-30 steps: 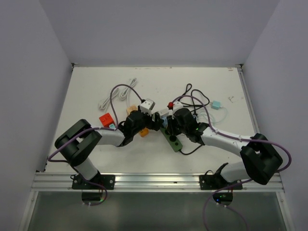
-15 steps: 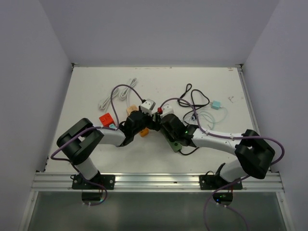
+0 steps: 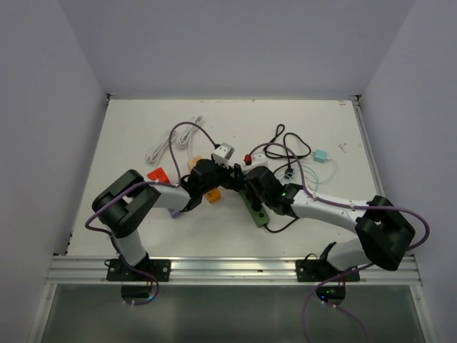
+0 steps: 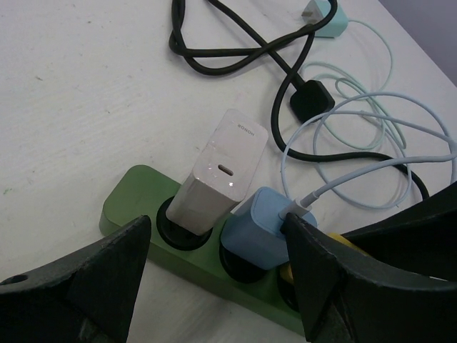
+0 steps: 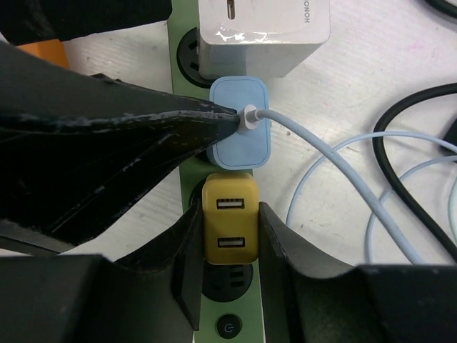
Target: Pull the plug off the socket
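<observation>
A green power strip (image 4: 132, 204) lies on the white table, also seen in the top view (image 3: 258, 213). It holds a white charger (image 4: 218, 175), a blue charger (image 4: 260, 229) with a pale cable, and a yellow two-port USB plug (image 5: 230, 221). My right gripper (image 5: 230, 216) is shut on the yellow plug, one finger on each side, and the plug sits over its socket. My left gripper (image 4: 218, 239) is open, its fingers straddling the white and blue chargers. One left finger (image 5: 143, 136) touches the blue charger (image 5: 241, 132).
An empty socket (image 5: 230, 282) and the power button (image 5: 228, 327) lie below the yellow plug. A black cable (image 4: 235, 50), a black plug (image 4: 312, 100), a teal adapter (image 4: 332, 18) and cable coils (image 4: 378, 136) lie beyond. Red (image 3: 157, 176) and orange (image 3: 213, 194) blocks sit left.
My right gripper has stayed nearly in place at the strip over the yellow plug. My left gripper has shifted slightly right and farther back over the strip's far end.
</observation>
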